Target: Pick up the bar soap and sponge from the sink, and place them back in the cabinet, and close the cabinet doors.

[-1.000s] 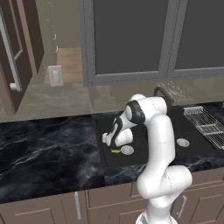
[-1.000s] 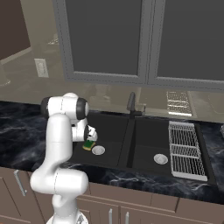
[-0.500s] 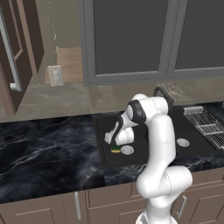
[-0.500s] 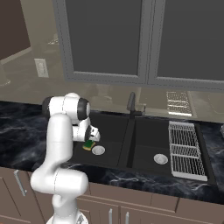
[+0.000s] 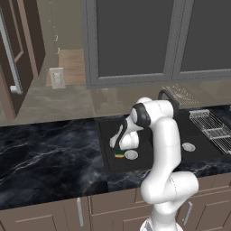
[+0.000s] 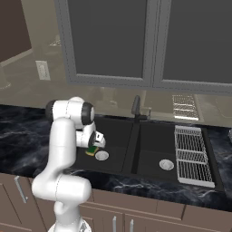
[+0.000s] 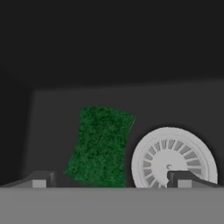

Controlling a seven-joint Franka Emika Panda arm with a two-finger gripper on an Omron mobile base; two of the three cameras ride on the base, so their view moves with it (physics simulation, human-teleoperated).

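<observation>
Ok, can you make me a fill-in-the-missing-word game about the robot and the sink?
1. The gripper hangs over the ____ basin of the sink.
2. The sponge's top is coloured ____.
3. The round silver drain lies right ____ the sponge.
4. The gripper's jaws are ____.

Missing words: left; green; beside; open

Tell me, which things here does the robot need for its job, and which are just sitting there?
For the job:
sponge, lying beside the drain
sink
gripper, open above the sponge
cabinet door, standing open at the left

Just there:
drain
faucet
drying rack
wall outlet
window
</observation>
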